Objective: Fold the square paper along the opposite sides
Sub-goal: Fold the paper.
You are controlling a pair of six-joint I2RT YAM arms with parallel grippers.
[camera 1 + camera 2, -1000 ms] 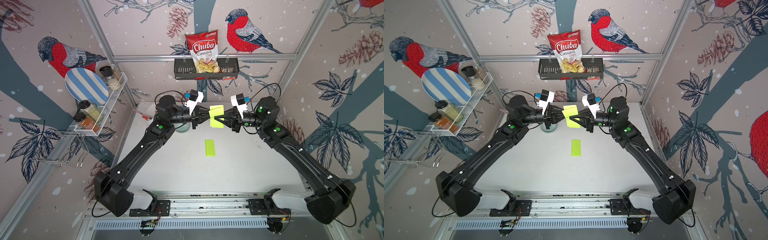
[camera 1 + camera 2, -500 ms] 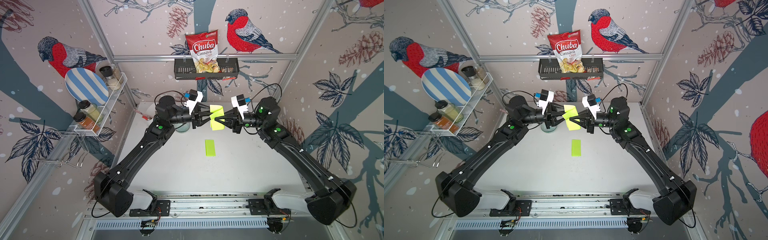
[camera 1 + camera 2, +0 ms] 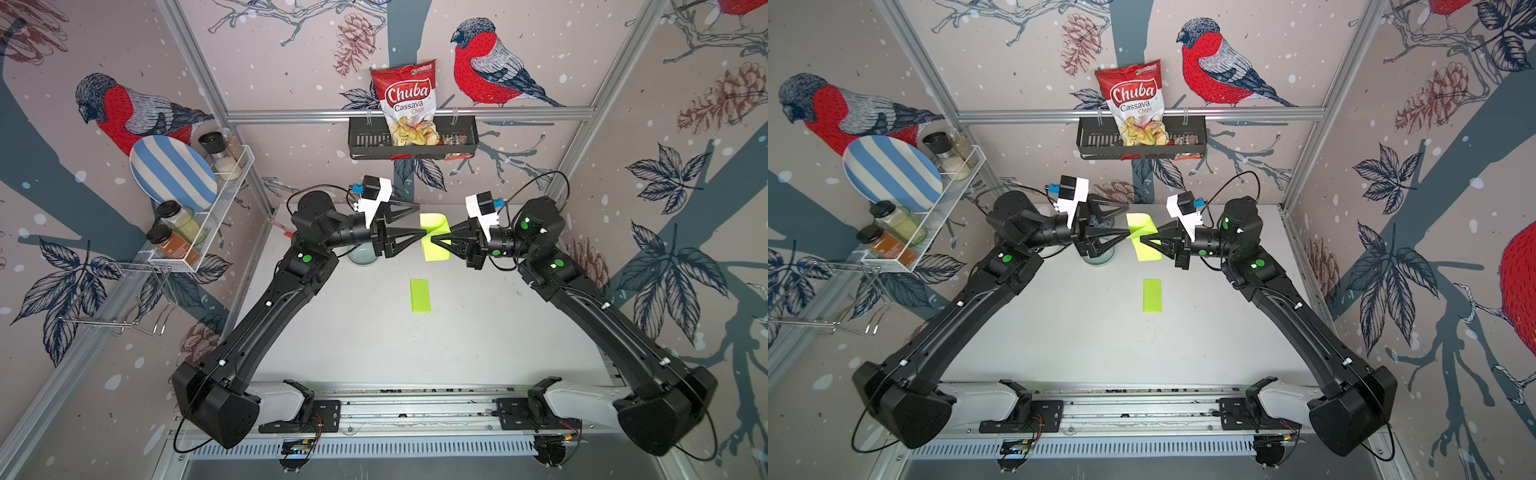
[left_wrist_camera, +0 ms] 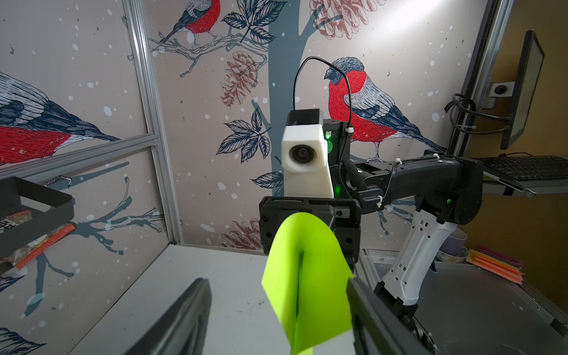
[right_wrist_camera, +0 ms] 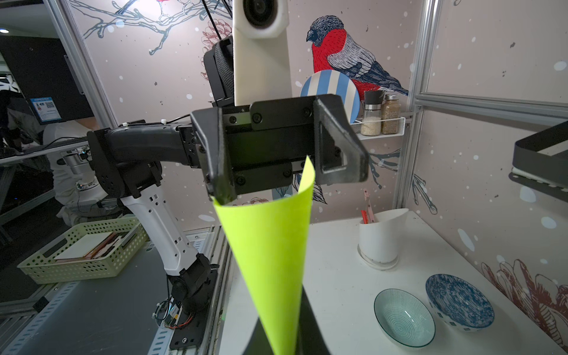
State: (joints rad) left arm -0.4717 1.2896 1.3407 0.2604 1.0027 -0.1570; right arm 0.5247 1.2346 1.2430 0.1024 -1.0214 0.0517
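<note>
The square paper (image 3: 436, 250) (image 3: 1148, 253) is lime green, curled over on itself and held in the air above the back of the table. My right gripper (image 3: 434, 240) (image 3: 1142, 240) (image 5: 282, 335) is shut on the paper's (image 5: 270, 246) right edge. My left gripper (image 3: 420, 221) (image 3: 1127, 221) (image 4: 276, 281) faces it from the left and is open. The paper (image 4: 307, 276) hangs between its spread fingers, and one finger (image 4: 368, 313) is close against the paper's side. The left gripper's wide jaws also show in the right wrist view.
A folded lime green paper (image 3: 419, 295) (image 3: 1152, 295) lies flat mid-table. A glass bowl (image 3: 363, 255) (image 5: 404, 318), a blue patterned bowl (image 5: 459, 302) and a white cup (image 5: 381, 236) stand at the back left. A black rack with a chips bag (image 3: 409, 108) hangs on the back wall.
My left gripper has gone from shut on the paper to open, letting go of it. The paper now hangs from the right gripper alone and has sprung apart a little.
</note>
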